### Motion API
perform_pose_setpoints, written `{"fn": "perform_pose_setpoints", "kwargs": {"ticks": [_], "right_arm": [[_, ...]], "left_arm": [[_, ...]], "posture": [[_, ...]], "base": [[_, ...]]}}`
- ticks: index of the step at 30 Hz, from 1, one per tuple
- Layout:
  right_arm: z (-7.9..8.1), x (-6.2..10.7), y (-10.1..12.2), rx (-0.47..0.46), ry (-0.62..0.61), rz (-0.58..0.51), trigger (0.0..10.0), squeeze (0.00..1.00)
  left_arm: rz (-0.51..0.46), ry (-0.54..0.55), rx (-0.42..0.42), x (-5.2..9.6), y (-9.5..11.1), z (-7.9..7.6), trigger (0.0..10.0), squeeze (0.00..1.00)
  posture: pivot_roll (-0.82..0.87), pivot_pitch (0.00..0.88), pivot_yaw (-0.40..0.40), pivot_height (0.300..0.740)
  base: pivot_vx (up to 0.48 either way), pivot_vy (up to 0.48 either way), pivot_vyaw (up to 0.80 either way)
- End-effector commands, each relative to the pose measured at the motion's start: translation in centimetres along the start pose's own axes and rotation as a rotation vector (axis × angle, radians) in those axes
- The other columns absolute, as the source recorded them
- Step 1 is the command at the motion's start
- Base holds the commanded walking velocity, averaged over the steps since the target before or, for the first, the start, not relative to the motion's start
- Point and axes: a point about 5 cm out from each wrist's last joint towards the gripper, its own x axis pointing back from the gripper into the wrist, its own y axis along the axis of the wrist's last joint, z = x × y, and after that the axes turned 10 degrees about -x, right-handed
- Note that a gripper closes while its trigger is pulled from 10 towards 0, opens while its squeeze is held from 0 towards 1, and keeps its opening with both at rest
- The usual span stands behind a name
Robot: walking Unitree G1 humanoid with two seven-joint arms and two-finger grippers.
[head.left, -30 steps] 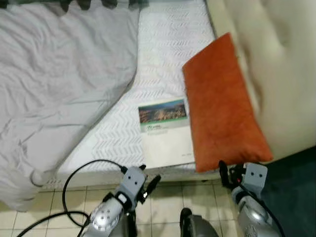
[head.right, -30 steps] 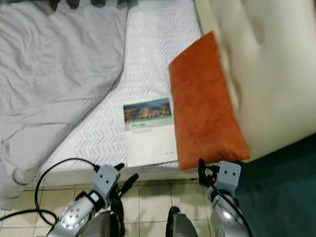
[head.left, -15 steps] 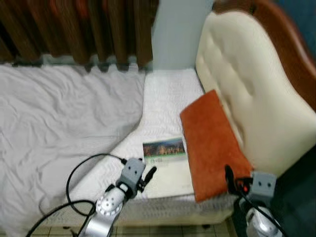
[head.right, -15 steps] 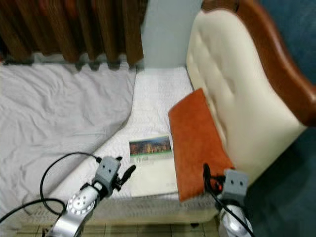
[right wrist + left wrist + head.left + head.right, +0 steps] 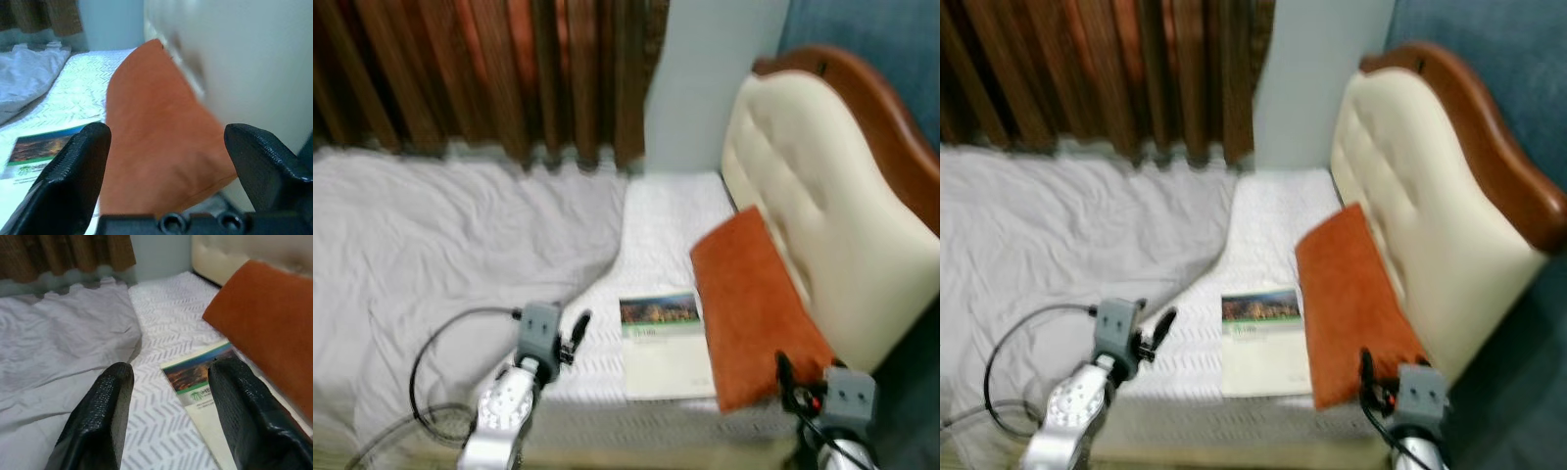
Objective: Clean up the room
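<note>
A booklet [image 5: 664, 333] with a landscape photo on its cover lies flat on the white mattress [image 5: 671, 220], near the front edge. An orange pillow [image 5: 754, 304] leans against the cream headboard [image 5: 822, 215], just right of the booklet. My left gripper [image 5: 576, 328] is open and empty, hovering over the mattress edge left of the booklet [image 5: 195, 377]; its fingers [image 5: 112, 396] stand wide apart. My right gripper [image 5: 783, 367] is open and empty too, low at the pillow's near corner. In its wrist view the pillow [image 5: 156, 132] sits between the spread fingers [image 5: 83, 156].
A crumpled grey sheet [image 5: 440, 245] covers the left part of the bed. Brown curtains [image 5: 489, 69] hang behind it and a pale wall strip [image 5: 705, 88] stands beside them. The headboard has a wooden rim [image 5: 862, 88]. A black cable [image 5: 440, 343] loops from my left arm.
The camera has tilted up: the tiled floor has left the picture and the curtains and headboard top have come in. My left gripper now stands a little further left of the booklet.
</note>
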Motion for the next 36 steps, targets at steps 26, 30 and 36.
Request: {"fn": "perform_pose_setpoints", "kwargs": {"ticks": [26,30,36], "right_arm": [[2.3,-0.9,0.2,-0.199,0.114,0.029,10.0,0.0],[2.4,-1.1,0.0,-0.189,0.111,0.033,10.0,0.0],[2.8,-1.6,0.4,-0.181,0.142,0.034,10.0,0.0]], "left_arm": [[-0.019,0.137,0.035,2.2,-0.9,2.3,10.0,0.0],[-0.024,0.147,0.05,2.2,-0.7,2.6,10.0,0.0],[0.017,0.157,0.042,2.1,-1.1,2.7,10.0,0.0]], "posture": [[-0.02,0.0,-0.063,0.74],[-0.01,0.0,-0.059,0.74],[-0.01,0.0,-0.053,0.74]], "base": [[0.0,0.478,0.0],[0.0,0.48,0.0],[0.0,0.48,0.0]]}}
